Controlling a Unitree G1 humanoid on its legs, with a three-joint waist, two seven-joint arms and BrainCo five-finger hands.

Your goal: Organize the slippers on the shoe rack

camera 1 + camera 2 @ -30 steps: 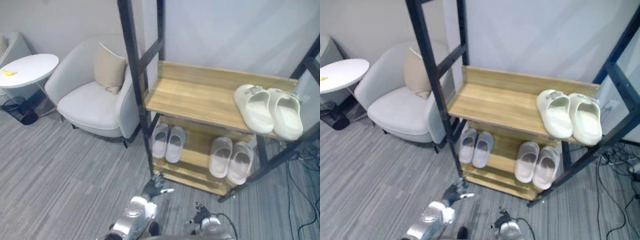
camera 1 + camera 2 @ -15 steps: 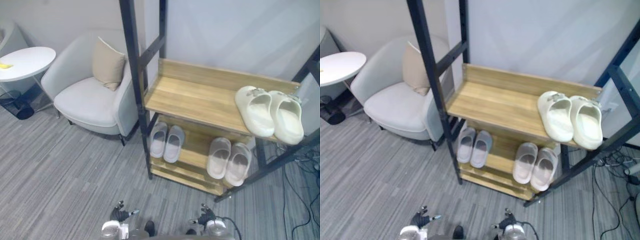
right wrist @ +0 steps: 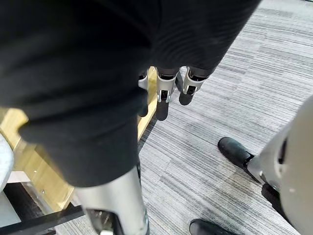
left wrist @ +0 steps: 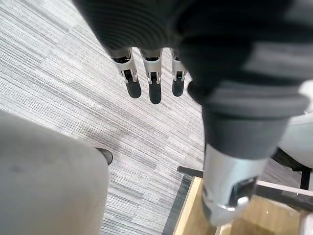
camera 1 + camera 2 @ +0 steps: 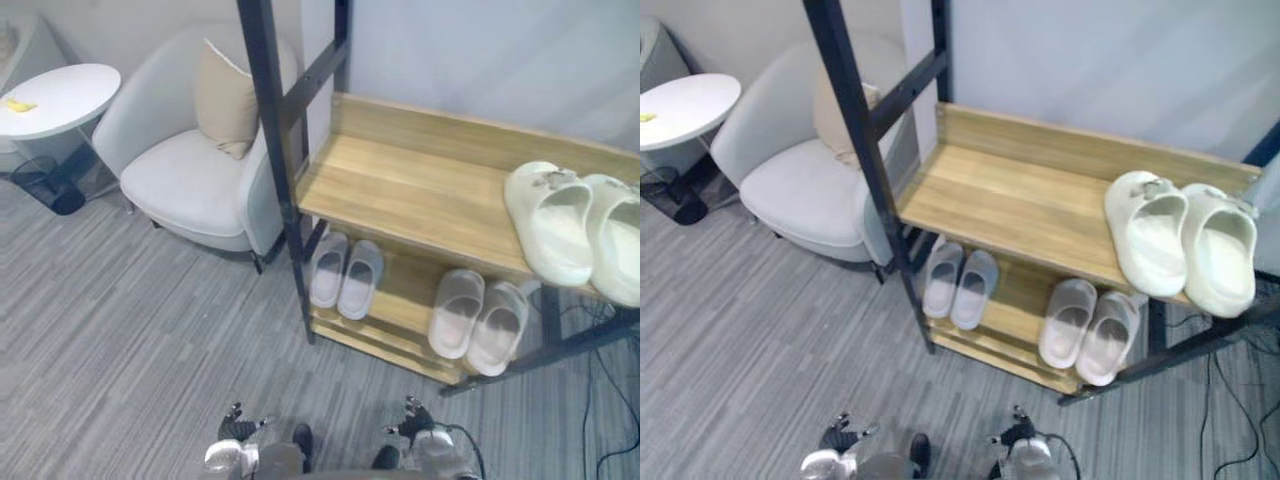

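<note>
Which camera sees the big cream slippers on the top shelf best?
The right eye view: both cream slippers sit whole on the top shelf. In the left eye view the outer one runs off the picture's edge. The wrist views face the carpet and the rack's wooden edge.

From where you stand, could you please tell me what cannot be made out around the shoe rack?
- Lower shelf: its back is hidden under the upper shelf, both eye views.
- Rightmost cream slipper: cut off by the left eye view's right edge.
- Yellow thing on the round table: too small to identify.
- Rack posts: tops cut off by the top edge, both eye views.
</note>
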